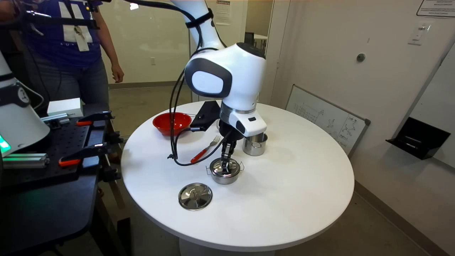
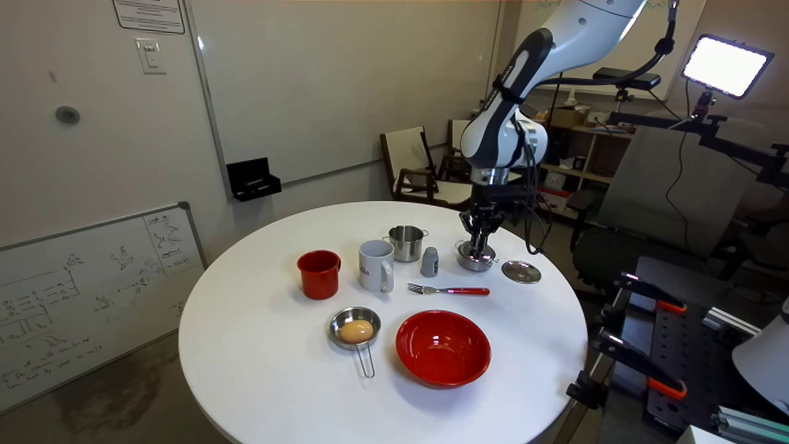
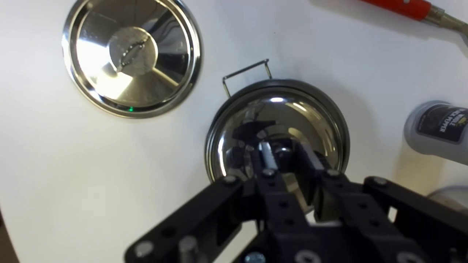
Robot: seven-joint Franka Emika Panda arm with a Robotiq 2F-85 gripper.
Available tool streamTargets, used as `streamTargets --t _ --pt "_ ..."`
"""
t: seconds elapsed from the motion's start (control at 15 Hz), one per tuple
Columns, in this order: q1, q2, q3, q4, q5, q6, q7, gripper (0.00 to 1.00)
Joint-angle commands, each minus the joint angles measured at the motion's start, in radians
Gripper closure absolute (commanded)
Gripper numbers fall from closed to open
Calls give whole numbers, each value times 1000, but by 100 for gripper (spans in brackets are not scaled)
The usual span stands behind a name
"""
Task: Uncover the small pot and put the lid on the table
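Raising the small domed silvery metal lid [image 1: 234, 166] well calls, I judge, for a straight upward pull: in an exterior view, the gripper [image 1: 225, 168] points steeply down onto it, and the small shiny steel cylindrical pot [image 1: 224, 180] sits directly beneath, on the round white surface [image 1: 288, 193]. In an exterior view, the white arm [image 2: 564, 52] reaches over and holds the gripper nearly vertical; the pale grey pepper shaker [image 2: 429, 262] stands near the gripper, so any sideways swing should follow lifting. In the wrist view, narrowly parted fingers [image 3: 272, 182] straddle the lid's middle; whether they grasp anything there I cannot tell, so check the hold first.
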Motion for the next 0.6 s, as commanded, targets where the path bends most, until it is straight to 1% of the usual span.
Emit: streamTargets --t 0.0,0.13,0.27,0.4,0.53 --pt "-1 -19 1 -14 9 -8 6 91" --pt "-11 -50 8 -30 10 -15 -12 91" --pt "-2 -89 -4 -49 -4 -35 -11 91" --pt "2 -133 -9 -69 -12 -66 -15 91" --pt "3 -167 -8 -84 -14 -127 -22 91"
